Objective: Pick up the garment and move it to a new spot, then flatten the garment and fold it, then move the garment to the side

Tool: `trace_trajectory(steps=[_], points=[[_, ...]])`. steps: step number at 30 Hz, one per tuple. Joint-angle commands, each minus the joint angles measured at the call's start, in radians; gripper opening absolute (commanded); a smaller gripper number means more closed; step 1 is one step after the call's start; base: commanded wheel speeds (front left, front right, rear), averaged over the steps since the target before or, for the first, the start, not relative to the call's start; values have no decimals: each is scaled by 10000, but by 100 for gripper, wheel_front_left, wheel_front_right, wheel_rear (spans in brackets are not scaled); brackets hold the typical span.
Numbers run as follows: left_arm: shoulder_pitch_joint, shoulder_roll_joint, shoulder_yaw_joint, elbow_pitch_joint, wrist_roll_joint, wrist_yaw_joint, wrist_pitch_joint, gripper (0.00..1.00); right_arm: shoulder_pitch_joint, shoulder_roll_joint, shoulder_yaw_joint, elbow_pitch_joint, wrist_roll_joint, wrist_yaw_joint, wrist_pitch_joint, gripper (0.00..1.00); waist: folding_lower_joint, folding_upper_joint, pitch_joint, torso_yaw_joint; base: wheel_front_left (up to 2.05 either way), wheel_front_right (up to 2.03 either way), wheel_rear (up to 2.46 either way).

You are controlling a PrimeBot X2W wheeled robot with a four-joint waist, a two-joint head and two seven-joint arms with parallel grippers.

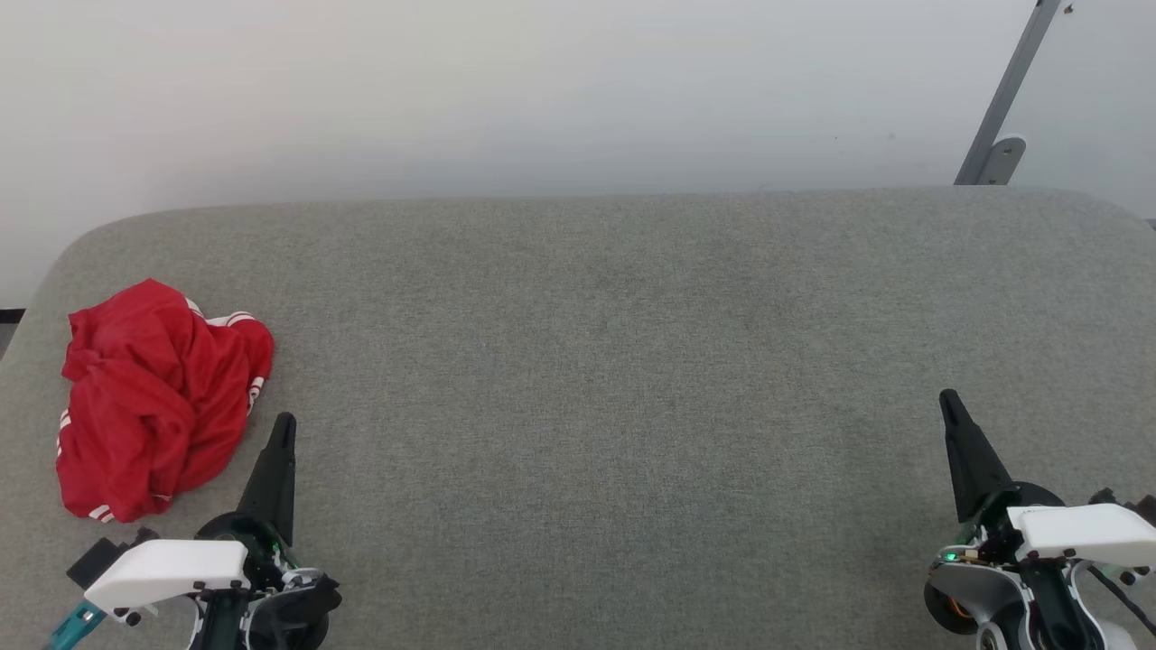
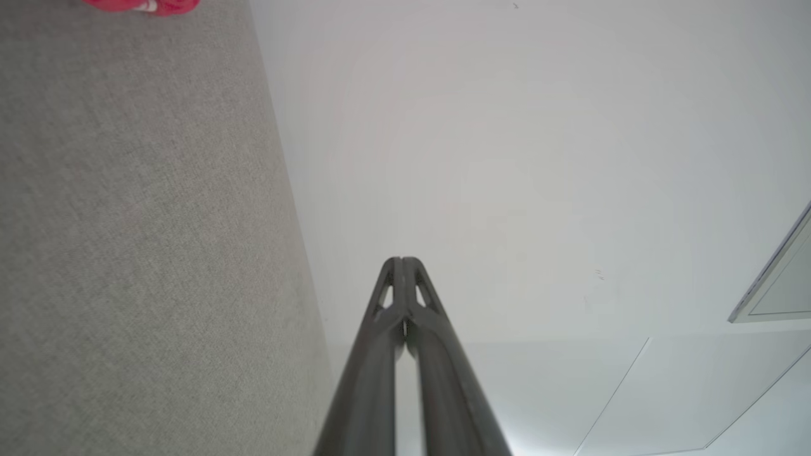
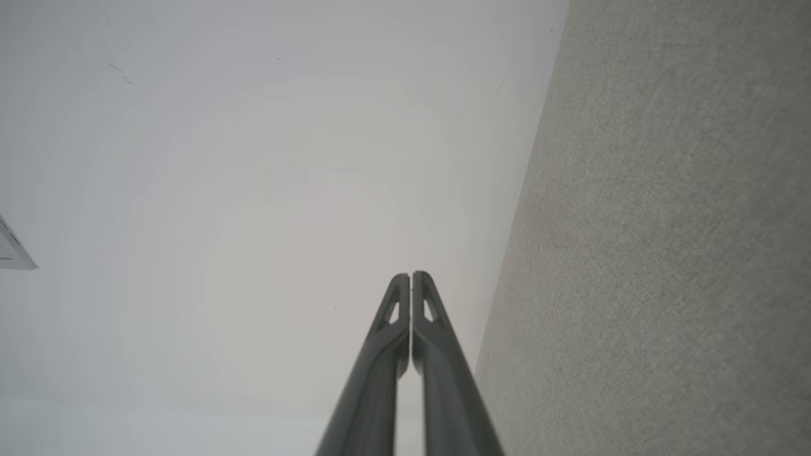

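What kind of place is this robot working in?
Probably a lab set up for folding practice: a grey fabric-covered table against a bare white wall, with one crumpled red garment on it.

Bright red across the garment by the worktop's left edge, with thin white stripes at the trim. Mottled grey-beige weave over the worktop. Matt black on left gripper and right gripper; white on the wrist shells. Off-white on the wall.
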Motion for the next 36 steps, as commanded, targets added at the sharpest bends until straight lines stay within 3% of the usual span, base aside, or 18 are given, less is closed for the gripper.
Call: trace_trajectory(steps=[1,12,13,24,36], points=[[-128,8,10,1,27,-57,22,0,-39,20,2,18,31,-4,3,0,0,-1,0,0,0,0,0],[-128,8,10,1,27,-57,22,0,-39,20,2,18,31,-4,2,0,0,-1,0,0,0,0,0],[0,0,0,3,0,2,0,100,0,0,0,3,-1,0,-1,100,0,-1,0,0,0,0,0],[317,-30,-77,-173,221,189,-288,100,182,-35,200,138,-562,-2,-313,100,0,-1,-4,-8,0,0,0],[371,574,-428,-625,2084,690,-889,100,-66,-364,590,109,-2689,-2,-635,100,0,-1,-14,-8,0,0,0]])
